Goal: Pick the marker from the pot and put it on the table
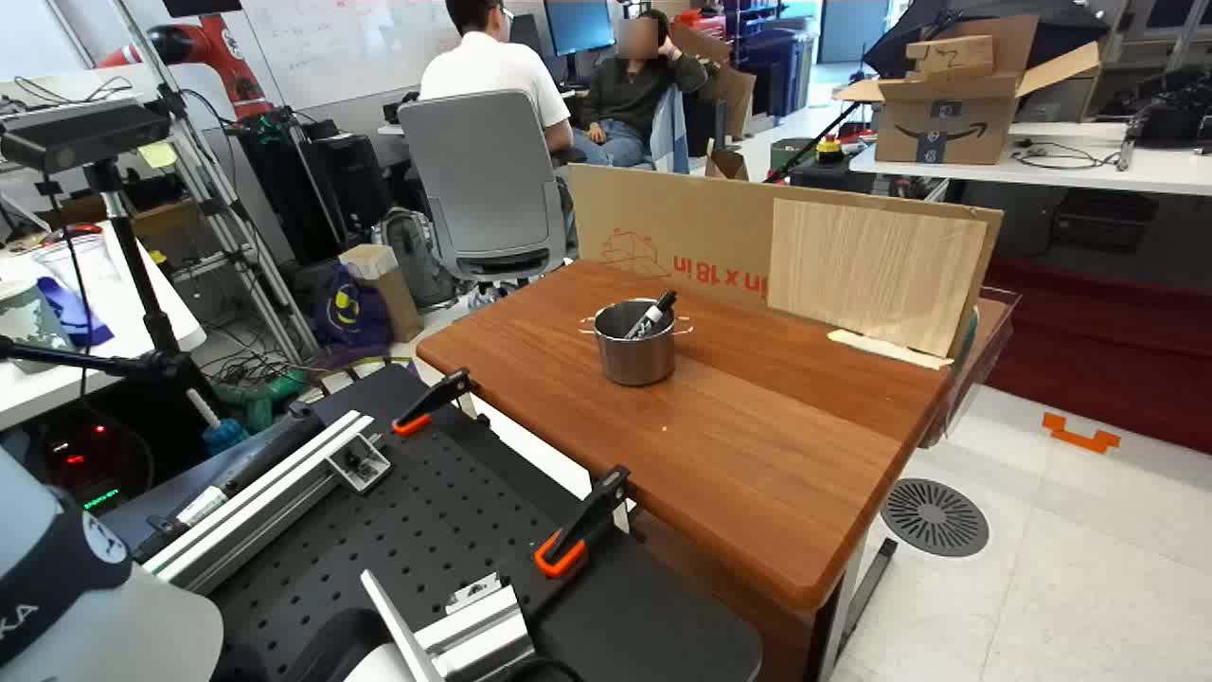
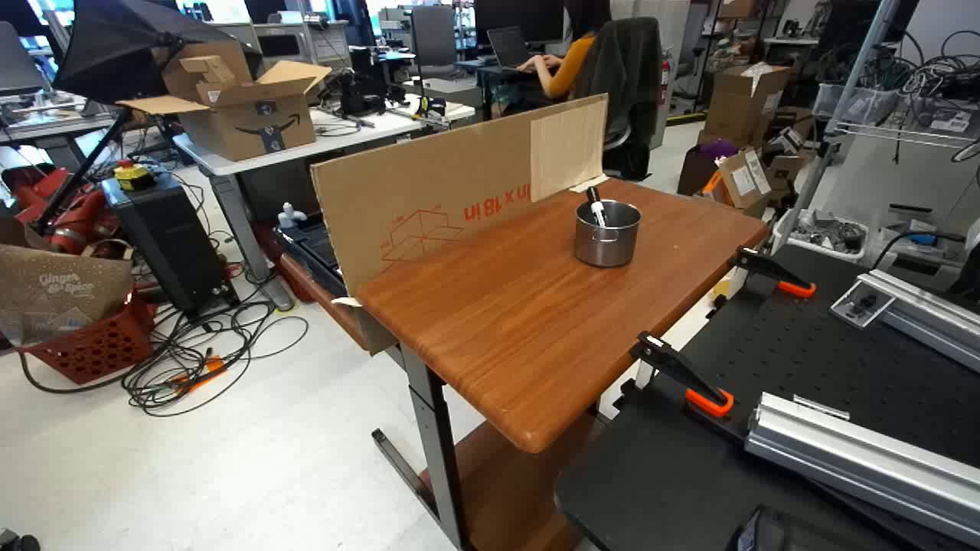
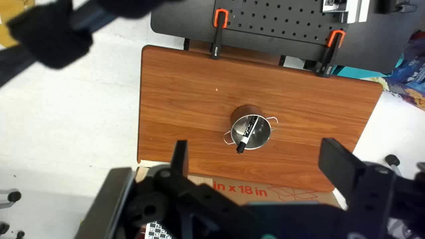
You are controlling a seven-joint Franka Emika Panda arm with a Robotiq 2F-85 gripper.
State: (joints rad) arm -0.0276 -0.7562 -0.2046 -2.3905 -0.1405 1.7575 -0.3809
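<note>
Wrist view: my claw (image 3: 254,149) is spread wide and holds nothing. The marker (image 3: 248,132) leans inside the pot (image 3: 239,113), and the pot stands upright on the surface (image 3: 189,83). From me, the marker seems to lie below and a bit ahead, well apart. Its black cap (image 3: 241,147) pokes out over the rim, on the side toward the cardboard (image 3: 244,191), and its other end goes down into the pot. Its long way runs mostly up and down in this view, with a small slant, while my fingers (image 3: 338,166) stand off to each side. So I think I need only a little turn to pinch it from both sides, and the cap end looks best to grab. The low end is hard to see. The rim cuts it off for me, and the pot's wall hides it in both exterior views, so I can't tell what it rests on. My fingers look blurry. Neither exterior view shows my claw; in an exterior view a bit of my white arm (image 1: 142,606) peeks in at the edge. But my claw is high above the table.
</note>
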